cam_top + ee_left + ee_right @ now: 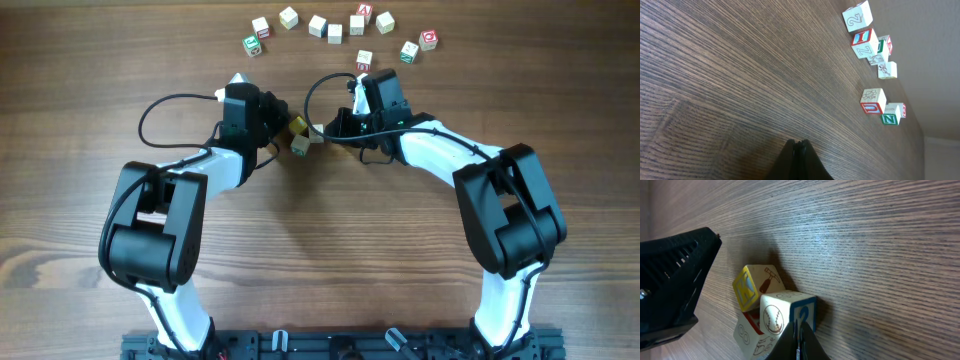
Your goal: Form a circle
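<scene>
Overhead view: the circle (335, 32) is really just a loose arc of letter cubes along the far side of the bench (80, 120). A clump of three cubes (299, 127) sits apart from it, between the two arms. The left gripper (800, 146) has its jaws pressed together with nothing in them, over bare wood. The right gripper (799, 330) is closed and empty too, tips right at the blue-edged cube (790, 312) beside the yellow cube (752, 287). Can't tell if they touch.
</scene>
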